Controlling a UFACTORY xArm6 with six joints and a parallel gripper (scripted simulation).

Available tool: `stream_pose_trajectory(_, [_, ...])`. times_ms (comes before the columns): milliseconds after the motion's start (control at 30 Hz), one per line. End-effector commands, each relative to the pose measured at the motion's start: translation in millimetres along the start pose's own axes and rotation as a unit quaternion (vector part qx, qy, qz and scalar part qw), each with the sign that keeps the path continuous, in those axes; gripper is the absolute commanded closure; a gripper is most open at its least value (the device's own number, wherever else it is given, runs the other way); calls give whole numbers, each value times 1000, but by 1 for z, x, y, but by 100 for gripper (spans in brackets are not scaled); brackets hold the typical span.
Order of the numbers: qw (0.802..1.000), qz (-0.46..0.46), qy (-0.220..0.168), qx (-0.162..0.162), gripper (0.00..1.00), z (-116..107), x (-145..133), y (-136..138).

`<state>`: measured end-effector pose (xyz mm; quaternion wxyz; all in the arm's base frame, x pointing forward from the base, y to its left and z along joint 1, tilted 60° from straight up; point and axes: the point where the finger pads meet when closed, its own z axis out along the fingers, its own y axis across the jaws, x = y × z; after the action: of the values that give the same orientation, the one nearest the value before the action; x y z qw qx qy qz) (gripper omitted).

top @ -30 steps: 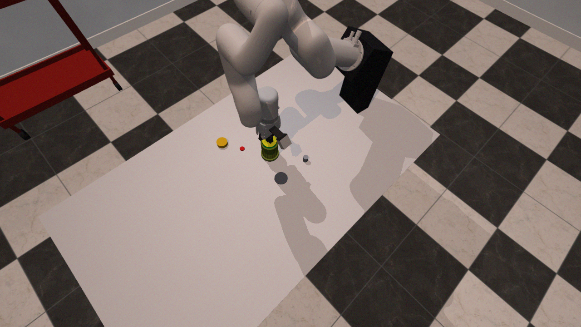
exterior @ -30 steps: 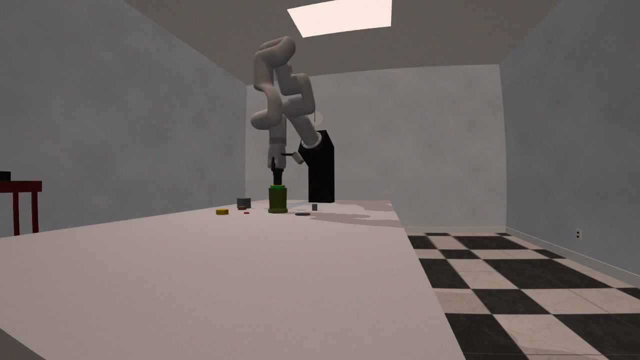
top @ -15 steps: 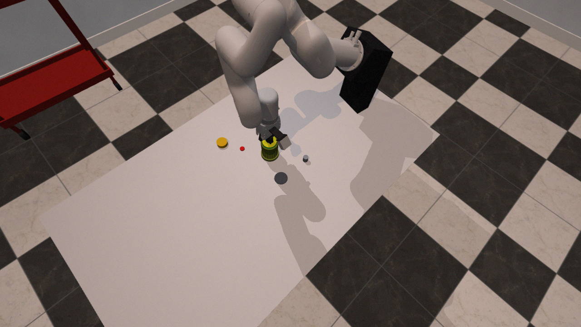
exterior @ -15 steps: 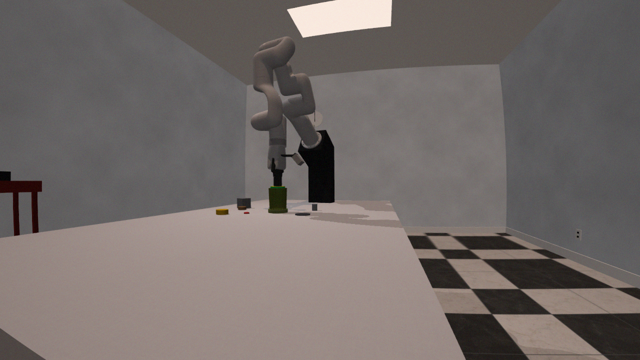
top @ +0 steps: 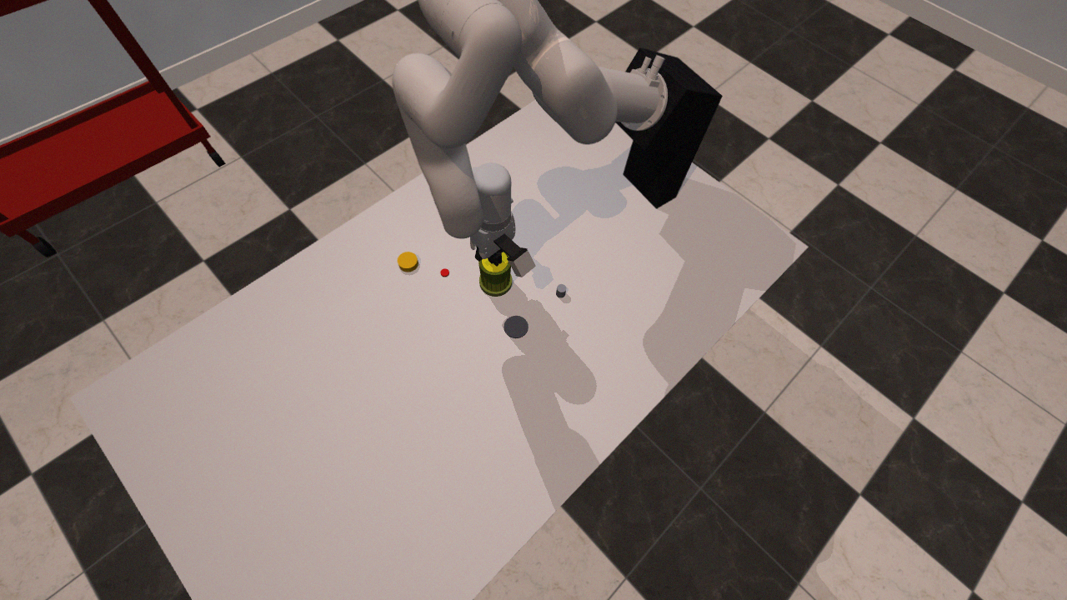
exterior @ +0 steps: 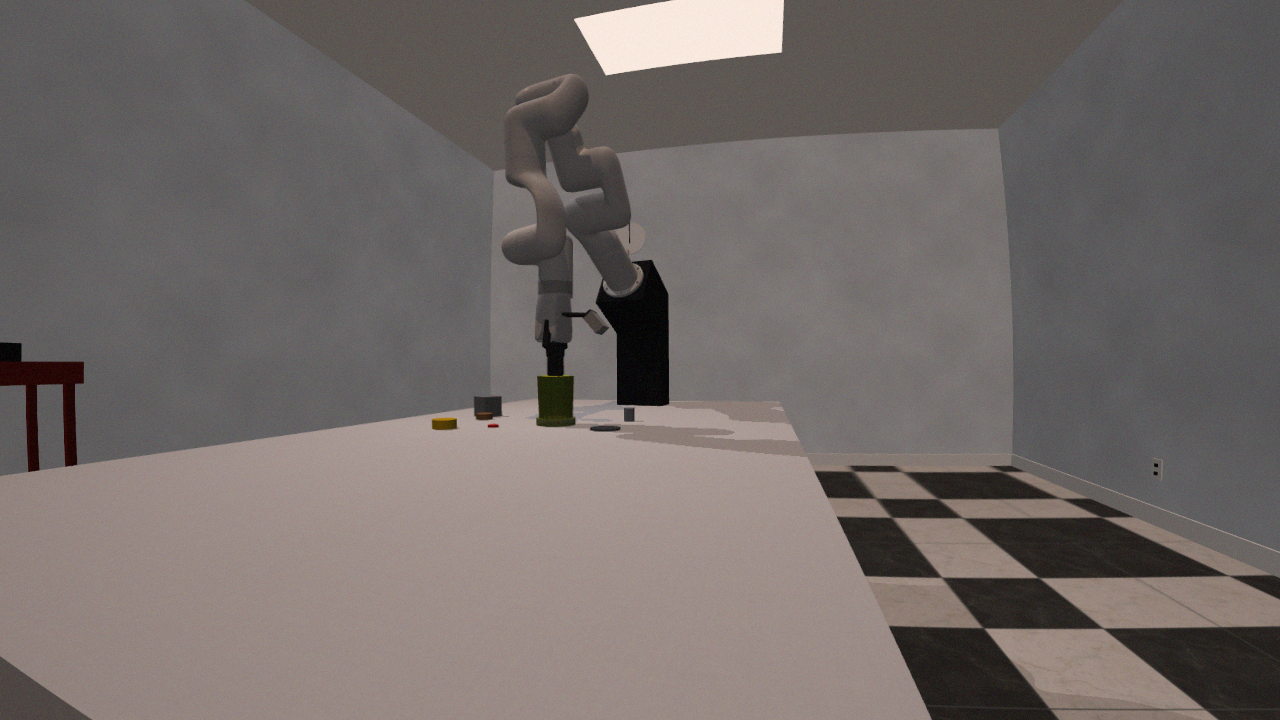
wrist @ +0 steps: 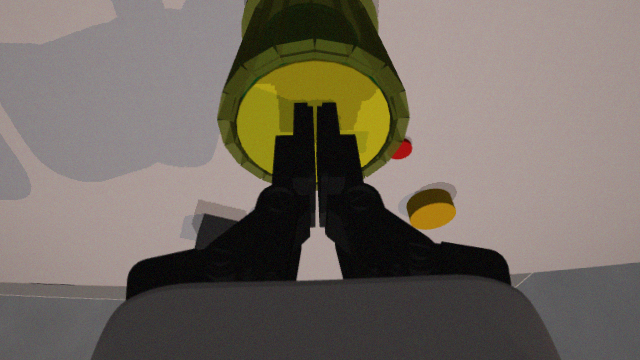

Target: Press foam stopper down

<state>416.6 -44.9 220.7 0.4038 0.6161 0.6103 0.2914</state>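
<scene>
The olive-green jar (top: 496,283) (exterior: 554,401) (wrist: 228,116) stands upright on the white table (top: 298,417). The yellow foam stopper (wrist: 256,131) (top: 490,264) sits inside the jar's mouth, and in the wrist view the rim rings it all round. In the exterior view no stopper shows above the rim. My gripper (wrist: 314,130) (top: 495,257) (exterior: 554,361) is shut and empty. It points straight down, and its joined fingertips rest on the middle of the stopper's top.
A yellow disc (top: 407,261) (exterior: 443,423) (wrist: 431,210) and a red dot (top: 444,272) (wrist: 403,149) lie left of the jar. A dark disc (top: 515,326), a small grey cylinder (top: 561,290) and a grey cube (exterior: 486,404) (wrist: 212,230) lie nearby. The black arm pedestal (top: 671,127) stands behind.
</scene>
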Motion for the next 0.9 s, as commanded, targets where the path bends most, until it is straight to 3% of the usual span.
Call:
stream_pose_trajectory(0, [1000, 0, 0, -1, 100, 1, 0, 1])
stream_pose_trajectory(867, [1000, 0, 0, -1, 100, 15, 0, 1])
